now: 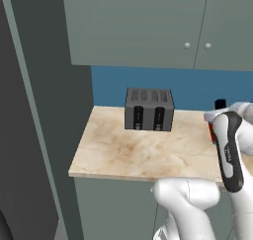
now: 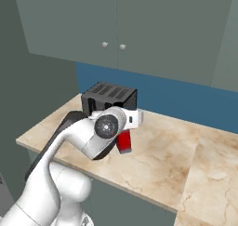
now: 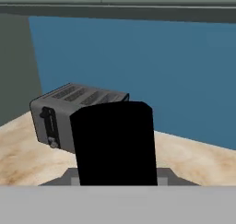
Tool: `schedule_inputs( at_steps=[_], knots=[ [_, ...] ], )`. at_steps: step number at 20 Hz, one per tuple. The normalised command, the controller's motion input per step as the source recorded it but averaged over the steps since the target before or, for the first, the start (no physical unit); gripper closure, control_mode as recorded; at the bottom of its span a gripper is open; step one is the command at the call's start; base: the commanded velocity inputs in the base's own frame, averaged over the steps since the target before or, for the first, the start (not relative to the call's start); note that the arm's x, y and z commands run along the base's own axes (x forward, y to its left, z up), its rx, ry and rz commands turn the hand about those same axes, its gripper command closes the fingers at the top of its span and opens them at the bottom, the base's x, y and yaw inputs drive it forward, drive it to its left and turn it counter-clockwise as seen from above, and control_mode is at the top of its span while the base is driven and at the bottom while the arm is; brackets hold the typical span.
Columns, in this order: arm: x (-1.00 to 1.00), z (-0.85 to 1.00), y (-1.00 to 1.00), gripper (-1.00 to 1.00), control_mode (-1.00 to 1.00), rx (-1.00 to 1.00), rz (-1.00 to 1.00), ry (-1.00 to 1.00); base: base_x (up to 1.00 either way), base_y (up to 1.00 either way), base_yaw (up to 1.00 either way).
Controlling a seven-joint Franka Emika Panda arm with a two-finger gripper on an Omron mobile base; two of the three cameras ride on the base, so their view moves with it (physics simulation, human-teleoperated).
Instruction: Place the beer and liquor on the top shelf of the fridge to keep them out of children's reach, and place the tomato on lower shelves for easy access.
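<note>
— Where's the liquor [image 2: 123,141]?
— Right of the toaster [image 1: 148,109] in the left base view, upright, red lower part over the counter [image 1: 133,152]. Black cap [image 3: 115,142] looming large and close in the hand view, with the toaster behind it to the left. Whether resting on the counter or lifted just clear of it: cannot tell.
— And the tool [image 2: 132,119]?
— Right of the toaster too, at the top of the liquor, in front of the toaster's right end in the right base view. Pressed in on the upper part of the liquor, by the look of the cap sitting right between the tips.
— Anything else near the toaster?
— Blue wall [image 3: 152,71] straight behind it. Grey-green cupboards [image 1: 163,26] above it. Tall dark grey panel [image 1: 49,110] to its left, at the counter's end.
</note>
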Motion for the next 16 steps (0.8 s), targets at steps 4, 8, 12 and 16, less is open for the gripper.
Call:
schedule_inputs(
  at_steps=[4, 8, 12, 16],
  knots=[
    [-1.00, 0.54, 0.60, 1.00, -1.00, -0.18, -0.18, 0.04, 0.00, 0.00, 0.00],
    [-0.92, 0.58, 0.61, 1.00, -1.00, -0.14, -0.17, 0.03, 0.00, 0.00, 0.00],
    [-0.60, 0.75, 0.59, 1.00, -1.00, -0.12, -0.13, 0.05, 0.00, 0.00, 0.00],
    [-0.39, 0.63, 0.64, 1.00, -1.00, -0.06, -0.08, 0.06, 0.00, 0.00, 0.00]
  ],
)
